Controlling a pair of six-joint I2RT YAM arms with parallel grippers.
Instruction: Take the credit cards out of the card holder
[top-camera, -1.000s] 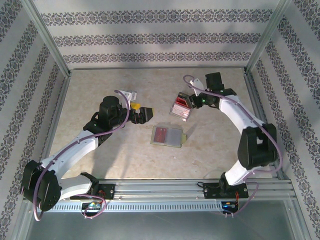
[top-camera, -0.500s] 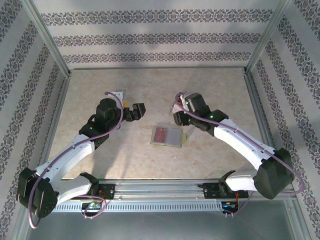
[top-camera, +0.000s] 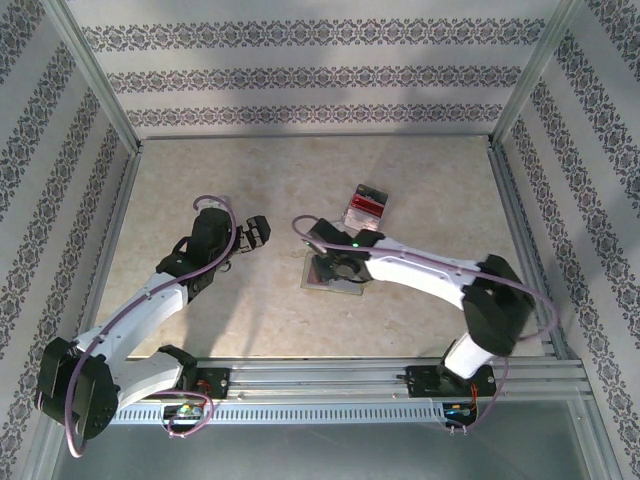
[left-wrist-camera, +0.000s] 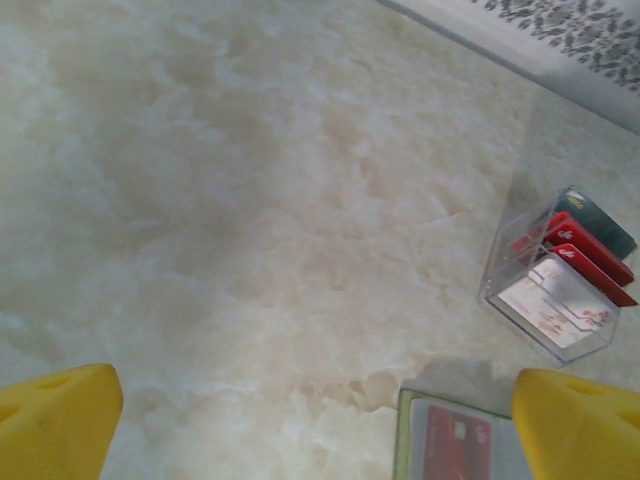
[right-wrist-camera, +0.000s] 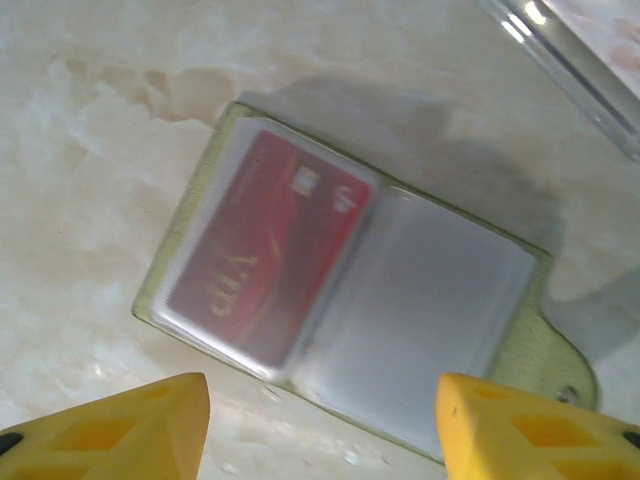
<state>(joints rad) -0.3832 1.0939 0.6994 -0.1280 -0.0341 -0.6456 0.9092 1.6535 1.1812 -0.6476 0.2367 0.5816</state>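
Right claw (right-wrist-camera: 320, 432), spread and empty, hangs directly above the olive-green bifold card holder (right-wrist-camera: 440, 290), its long axis crossing the jaws, red plastic credit card (right-wrist-camera: 265, 250) at its left end.

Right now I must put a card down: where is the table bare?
Bare: the table between the back wall and the left arm; right of the clear card box. Crowded: the middle, around the card holder under the right arm.
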